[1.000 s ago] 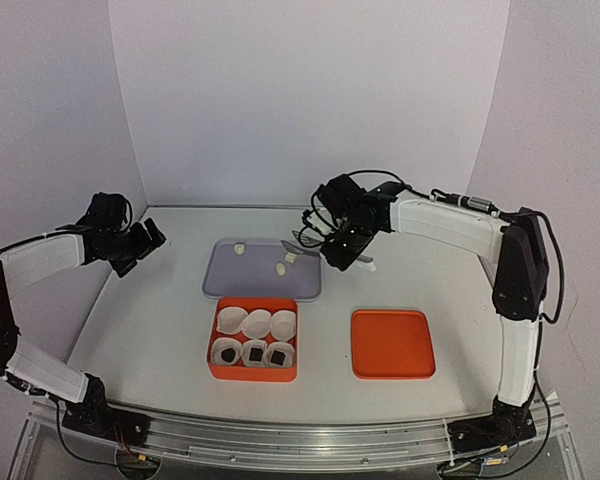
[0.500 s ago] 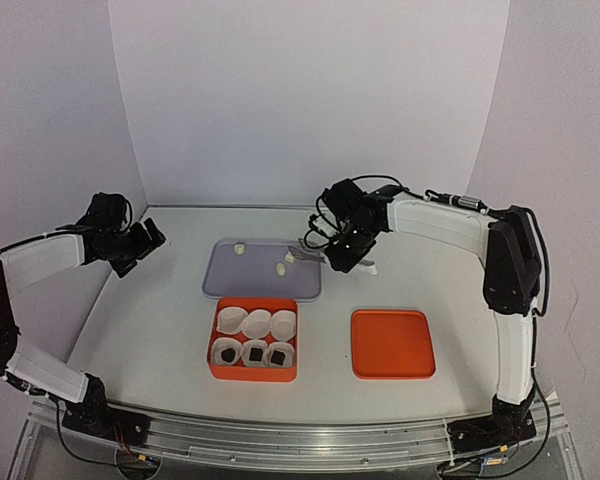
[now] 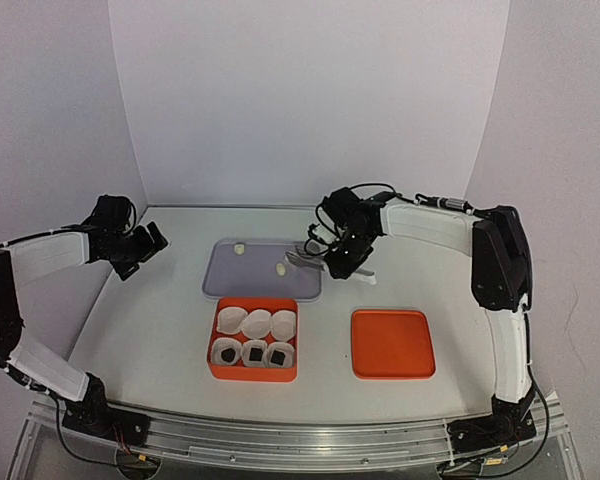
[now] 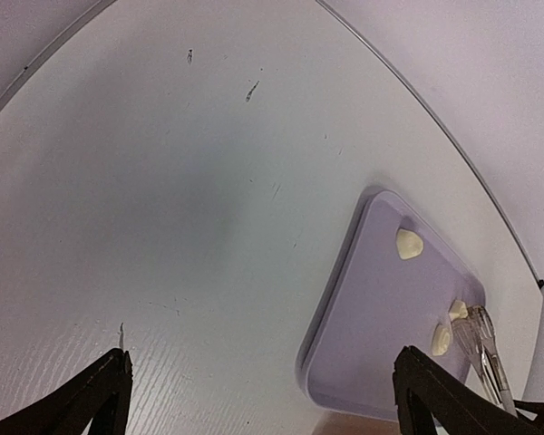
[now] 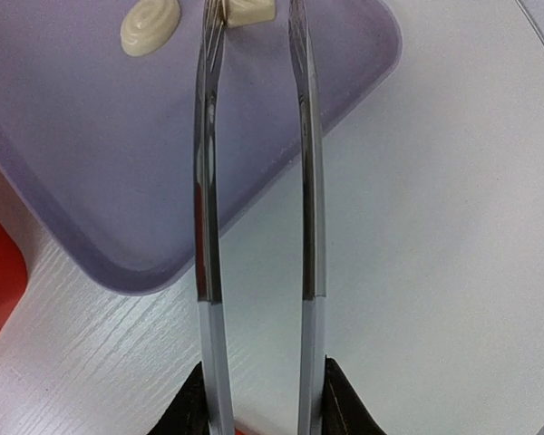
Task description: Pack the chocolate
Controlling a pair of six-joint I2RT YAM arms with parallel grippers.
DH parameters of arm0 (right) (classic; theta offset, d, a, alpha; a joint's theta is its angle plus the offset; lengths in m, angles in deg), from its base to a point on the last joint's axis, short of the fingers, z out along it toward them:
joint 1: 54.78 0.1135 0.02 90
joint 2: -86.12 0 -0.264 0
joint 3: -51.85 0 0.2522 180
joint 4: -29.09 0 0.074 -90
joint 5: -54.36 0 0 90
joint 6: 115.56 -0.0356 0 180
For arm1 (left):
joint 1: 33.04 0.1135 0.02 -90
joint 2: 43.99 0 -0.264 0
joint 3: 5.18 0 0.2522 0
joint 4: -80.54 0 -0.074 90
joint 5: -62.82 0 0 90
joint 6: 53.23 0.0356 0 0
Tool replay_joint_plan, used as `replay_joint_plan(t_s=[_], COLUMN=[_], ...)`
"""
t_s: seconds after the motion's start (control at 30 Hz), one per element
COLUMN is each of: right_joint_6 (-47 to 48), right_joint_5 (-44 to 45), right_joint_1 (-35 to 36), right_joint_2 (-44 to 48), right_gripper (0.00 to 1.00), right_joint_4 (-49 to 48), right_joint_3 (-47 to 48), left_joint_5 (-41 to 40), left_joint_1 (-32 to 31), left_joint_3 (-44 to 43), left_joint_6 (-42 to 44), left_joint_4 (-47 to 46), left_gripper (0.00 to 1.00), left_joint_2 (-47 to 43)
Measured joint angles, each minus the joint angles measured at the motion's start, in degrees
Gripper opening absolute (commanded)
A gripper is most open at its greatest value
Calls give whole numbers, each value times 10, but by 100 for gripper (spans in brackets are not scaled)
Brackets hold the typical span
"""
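Metal tongs (image 5: 207, 227) are pinched in your right gripper (image 5: 263, 412). Its two black fingers (image 5: 186, 412) press on the tong arms from both sides. The arms reach straight out ahead of the gripper and stay a little apart all the way to the tips. Right under them, close to the gripper, is the white table (image 5: 417, 272). A bit farther ahead the tongs cross the edge of a purple tray (image 5: 91, 163). At the very tips one cream chocolate piece (image 5: 250, 9) lies on the tray between the two arms, up against the left one, but you cannot tell if it is squeezed. Just left of that tip lies a second cream piece (image 5: 150, 24), round with a swirl on top. A third cream piece (image 3: 239, 247) lies well past the tips, near the far corner of the tray. Off to this gripper's left is an orange box (image 3: 252, 375) with six white paper cups (image 3: 257, 322) in it. The three cups farthest from the gripper each hold a dark chocolate piece (image 3: 253, 352). A flat orange lid (image 3: 392, 343) lies beside the box, behind the gripper. Your left gripper (image 3: 152, 240) hangs over the other side of the table. Its fingers (image 4: 95, 403) are spread wide, with only bare table between them. The purple tray is well ahead of it and to its right.
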Motion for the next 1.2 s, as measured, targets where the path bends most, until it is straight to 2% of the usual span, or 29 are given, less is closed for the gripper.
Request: replay_joint_plan(t_s=[0.4, 0.97, 1.2], right_joint_6=[5, 22, 46], right_joint_5=[-26, -36, -42], right_joint_1=[-14, -15, -15], right_joint_2=[-37, -48, -16], right_gripper=[31, 7, 7], right_joint_4=[-3, -5, -2], right_joint_3=[45, 56, 39], left_joint_5=[0, 0, 1], left_joint_1=[0, 0, 0], left_joint_3=[-10, -11, -11], left_joint_6=[0, 0, 0], left_joint_4=[0, 0, -1], left_gripper=[100, 100, 100], left_joint_2=[6, 11, 11])
